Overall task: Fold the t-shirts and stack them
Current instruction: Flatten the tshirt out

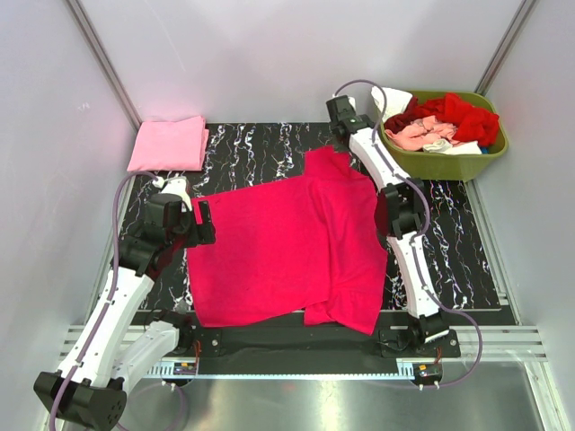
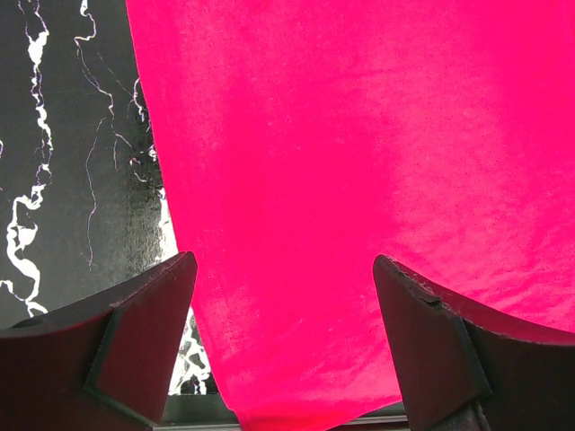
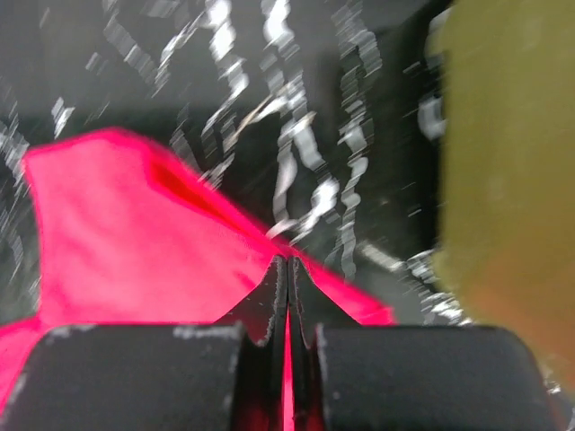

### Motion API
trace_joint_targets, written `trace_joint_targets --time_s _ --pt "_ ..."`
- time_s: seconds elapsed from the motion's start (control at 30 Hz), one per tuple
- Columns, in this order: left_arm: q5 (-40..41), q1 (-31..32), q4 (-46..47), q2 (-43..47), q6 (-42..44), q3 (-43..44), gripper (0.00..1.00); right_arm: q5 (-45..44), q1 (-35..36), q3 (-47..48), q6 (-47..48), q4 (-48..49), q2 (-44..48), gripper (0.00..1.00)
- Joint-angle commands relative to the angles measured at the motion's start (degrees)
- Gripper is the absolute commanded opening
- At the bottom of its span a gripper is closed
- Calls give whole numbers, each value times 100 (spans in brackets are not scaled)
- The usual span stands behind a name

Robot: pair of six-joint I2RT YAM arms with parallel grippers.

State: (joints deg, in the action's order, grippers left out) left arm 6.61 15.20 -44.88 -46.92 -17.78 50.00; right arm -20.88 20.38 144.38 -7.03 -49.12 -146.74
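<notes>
A bright magenta-pink t-shirt (image 1: 287,242) lies spread on the black marbled mat, with its near right part doubled over. My left gripper (image 1: 205,224) is open at the shirt's left edge. In the left wrist view its jaws (image 2: 283,262) stand wide apart well above the cloth (image 2: 359,162). My right gripper (image 1: 340,142) is at the shirt's far sleeve. In the right wrist view it is shut (image 3: 288,262) on a lifted fold of the magenta shirt (image 3: 135,242). A folded light pink t-shirt (image 1: 168,144) lies at the far left.
An olive-green basket (image 1: 449,164) at the far right holds red (image 1: 467,117), salmon (image 1: 415,135) and white shirts. It shows blurred in the right wrist view (image 3: 503,162). The mat (image 1: 260,148) has grey walls on three sides and a metal rail along the near edge.
</notes>
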Motion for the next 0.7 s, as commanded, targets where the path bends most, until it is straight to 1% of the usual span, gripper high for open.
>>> trace_joint_targets --time_s 0.0,0.1,0.13,0.17,0.2,0.23,0.27,0.3,0.33,0.37,0.4,0.43,0.53,0.57,0.6,0.67 --pt "-72 -8 305 -2 99 -60 86 -328 -201 459 192 438 137 0" --pt "-64 -8 296 -19 99 -52 86 -390 -289 530 385 964 -39 0" --pt "-64 -17 296 -28 99 -60 86 -390 -298 539 595 1131 -144 0" --pt "-64 -9 305 -28 99 -60 86 -425 -315 565 676 1446 -214 0" --pt "-64 -17 305 -37 99 -60 86 -504 -333 626 676 1554 -302 0" --pt "-64 -9 305 -54 99 -60 86 -530 -403 792 868 1642 -486 0" --pt "-64 -8 305 -72 99 -69 86 -557 -429 881 870 1808 -566 4" --pt "-55 -8 305 -98 99 -60 86 -661 -456 1021 870 1888 -636 34" --pt "-63 -8 296 -142 99 -52 86 -689 -482 1092 878 1941 -733 49" --pt "-64 -8 296 -160 99 -60 86 -654 -482 1162 878 1959 -751 62" --pt "-46 -8 287 -177 108 -43 86 -619 -491 1180 870 1977 -725 78" --pt "-46 -17 287 -204 91 -43 86 -593 -491 1146 852 1985 -586 84" --pt "-29 -17 296 -256 82 -51 86 -487 -491 935 738 1916 -130 93" --pt "6 -17 296 -274 82 -43 86 -478 -483 882 738 1802 3 93" --pt "15 -17 296 -309 73 -43 86 -452 -465 777 442 1705 161 93" --pt "51 -26 287 -484 55 -8 86 -338 -413 462 220 1477 767 93"
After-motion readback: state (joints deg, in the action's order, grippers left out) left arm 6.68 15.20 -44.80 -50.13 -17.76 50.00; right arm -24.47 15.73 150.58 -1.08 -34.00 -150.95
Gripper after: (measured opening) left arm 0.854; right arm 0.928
